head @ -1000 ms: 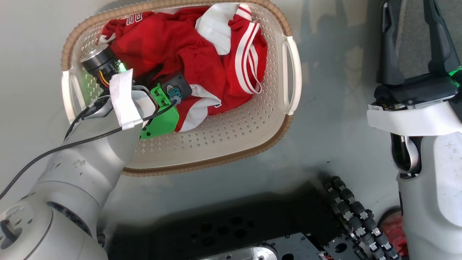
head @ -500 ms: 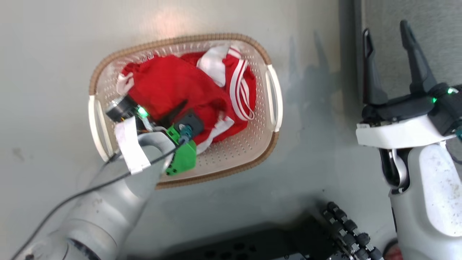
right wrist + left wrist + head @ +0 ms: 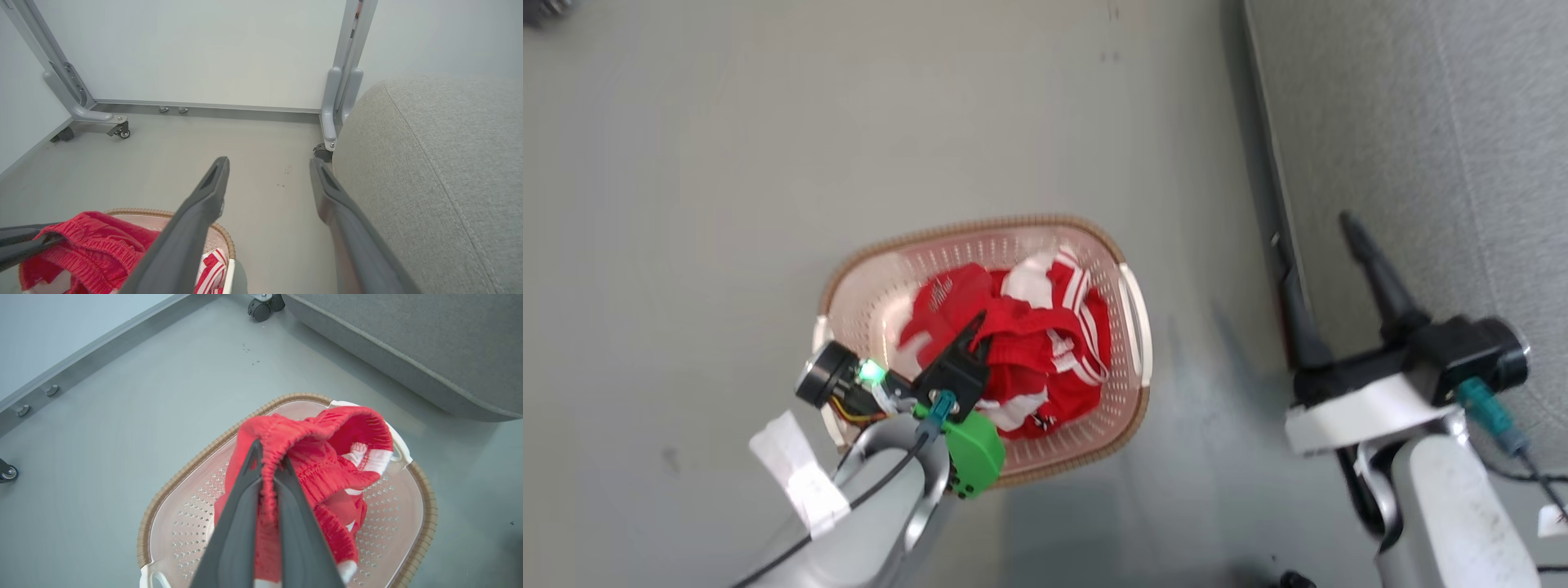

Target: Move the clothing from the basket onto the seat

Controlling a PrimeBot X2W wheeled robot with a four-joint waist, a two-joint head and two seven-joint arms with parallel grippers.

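Red clothing (image 3: 327, 433) is pinched tight in the left gripper (image 3: 270, 455), held up over the white basket (image 3: 192, 461) on the floor (image 3: 122, 416). The right gripper (image 3: 269, 161) is spread wide, holding nothing, beside the grey seat (image 3: 429, 171).

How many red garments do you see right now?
2. One red garment hangs pinched in the left gripper above the basket; a white-striped one lies in the basket. Others may be hidden underneath.
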